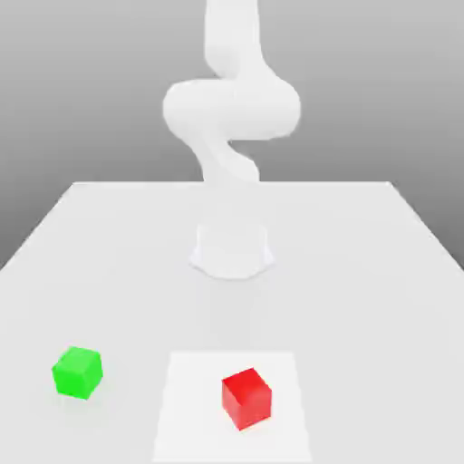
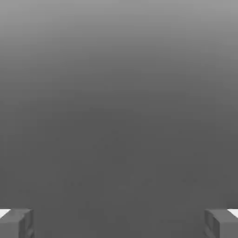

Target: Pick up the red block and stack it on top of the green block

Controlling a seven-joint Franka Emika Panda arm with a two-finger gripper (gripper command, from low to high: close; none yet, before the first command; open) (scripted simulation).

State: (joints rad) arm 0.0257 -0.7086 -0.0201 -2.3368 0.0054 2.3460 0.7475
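A red block (image 1: 246, 399) rests on the white table (image 1: 362, 272) near its front edge, slightly toward the exterior view's right. A green block (image 1: 77, 372) sits on the table apart from it, toward the exterior view's left. Neither block is touched by anything. The white arm (image 1: 231, 109) rises from its base (image 1: 232, 254) at the middle of the table and curls upward, high above both blocks. In the hand view my gripper (image 2: 119, 225) is open, its two grey fingertips (image 2: 16, 223) standing far apart with nothing between them against a plain grey background.
A paler square patch (image 1: 195, 426) marks the table surface under the red block. The table's side edges run off toward the back at both sides, and a grey backdrop lies behind.
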